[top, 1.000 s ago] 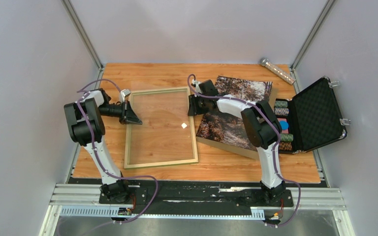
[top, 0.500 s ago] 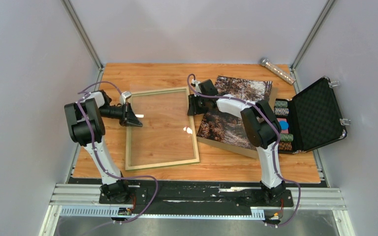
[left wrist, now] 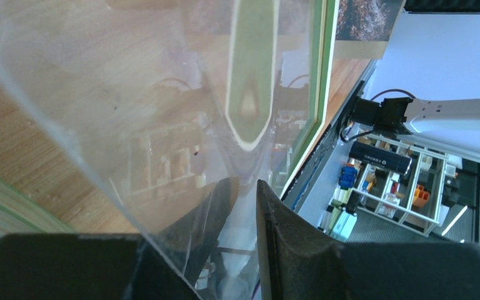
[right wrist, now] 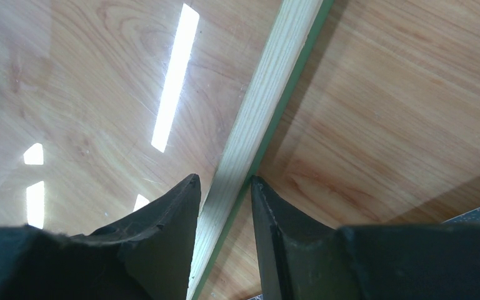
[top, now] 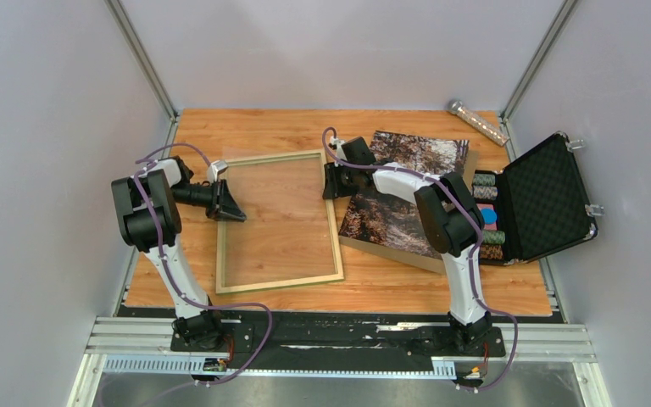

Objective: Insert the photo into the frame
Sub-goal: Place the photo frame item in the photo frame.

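Frame [top: 280, 283] lies pale back up on table [top: 254, 131], left of centre. Right gripper [right wrist: 224, 181] is barely parted, its fingers pinching the frame's right rail. Left gripper [left wrist: 242, 184] is nearly closed on the edge of clear pane [left wrist: 100, 94] at the frame's left rail. Just right of the frame, photo [top: 403, 191] rests face up on brown board [top: 390, 253].

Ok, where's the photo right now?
In the top view the photo lies flat right of centre, between the frame and the open black case, partly under the right arm.
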Action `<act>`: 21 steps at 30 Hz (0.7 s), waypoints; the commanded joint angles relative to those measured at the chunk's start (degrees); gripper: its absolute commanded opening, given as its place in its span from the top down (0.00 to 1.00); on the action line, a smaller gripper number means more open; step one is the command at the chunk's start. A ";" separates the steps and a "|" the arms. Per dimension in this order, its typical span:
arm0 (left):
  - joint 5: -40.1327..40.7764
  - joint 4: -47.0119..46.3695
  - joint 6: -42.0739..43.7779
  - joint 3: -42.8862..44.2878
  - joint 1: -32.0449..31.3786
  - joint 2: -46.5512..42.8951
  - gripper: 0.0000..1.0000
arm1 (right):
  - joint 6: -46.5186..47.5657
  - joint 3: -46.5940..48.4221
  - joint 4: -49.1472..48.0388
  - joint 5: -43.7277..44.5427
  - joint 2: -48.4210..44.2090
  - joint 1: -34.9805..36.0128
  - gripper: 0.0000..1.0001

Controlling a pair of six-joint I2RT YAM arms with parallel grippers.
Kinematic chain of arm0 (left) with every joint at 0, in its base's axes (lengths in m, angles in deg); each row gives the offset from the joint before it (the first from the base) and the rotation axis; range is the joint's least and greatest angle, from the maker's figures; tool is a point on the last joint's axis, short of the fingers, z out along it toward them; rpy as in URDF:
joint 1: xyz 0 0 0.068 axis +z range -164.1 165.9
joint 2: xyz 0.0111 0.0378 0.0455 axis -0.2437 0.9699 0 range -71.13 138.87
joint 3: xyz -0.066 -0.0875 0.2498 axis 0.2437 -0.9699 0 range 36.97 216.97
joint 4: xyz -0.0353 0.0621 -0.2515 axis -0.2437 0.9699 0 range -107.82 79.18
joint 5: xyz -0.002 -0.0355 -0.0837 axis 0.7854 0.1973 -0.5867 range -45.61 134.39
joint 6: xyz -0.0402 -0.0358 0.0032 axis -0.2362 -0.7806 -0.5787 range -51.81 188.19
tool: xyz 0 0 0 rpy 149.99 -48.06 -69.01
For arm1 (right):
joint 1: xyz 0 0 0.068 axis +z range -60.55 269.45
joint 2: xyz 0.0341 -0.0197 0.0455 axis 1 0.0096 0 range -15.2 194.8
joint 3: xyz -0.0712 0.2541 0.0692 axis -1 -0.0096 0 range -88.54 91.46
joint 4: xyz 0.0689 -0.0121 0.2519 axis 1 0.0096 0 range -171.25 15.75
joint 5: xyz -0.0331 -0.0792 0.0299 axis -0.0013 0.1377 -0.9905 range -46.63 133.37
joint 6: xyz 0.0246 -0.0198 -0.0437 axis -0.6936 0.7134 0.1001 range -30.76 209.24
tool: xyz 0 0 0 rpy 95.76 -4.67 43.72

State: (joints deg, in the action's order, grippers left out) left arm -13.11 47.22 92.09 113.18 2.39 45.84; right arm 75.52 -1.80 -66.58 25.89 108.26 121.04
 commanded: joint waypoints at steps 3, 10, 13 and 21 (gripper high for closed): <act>0.01 -0.17 -0.70 -0.03 -0.22 -3.01 0.69 | -0.57 1.33 -0.88 0.39 1.67 0.54 0.61; -0.41 0.18 -0.44 1.26 -0.23 -2.01 0.70 | -0.52 1.29 -0.85 0.43 1.52 0.56 0.61; -0.35 0.17 -0.23 1.78 -0.23 -1.34 0.70 | -0.52 1.43 -0.88 0.10 1.65 0.57 0.61; 0.24 0.88 1.07 3.60 -0.53 0.85 0.70 | -0.35 1.60 -0.79 -1.60 1.78 0.58 0.58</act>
State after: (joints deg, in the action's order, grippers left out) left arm -12.23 47.54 91.87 114.38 2.26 46.08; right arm 75.52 -1.67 -66.58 25.33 108.37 121.04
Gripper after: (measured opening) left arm 0.301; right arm 0.414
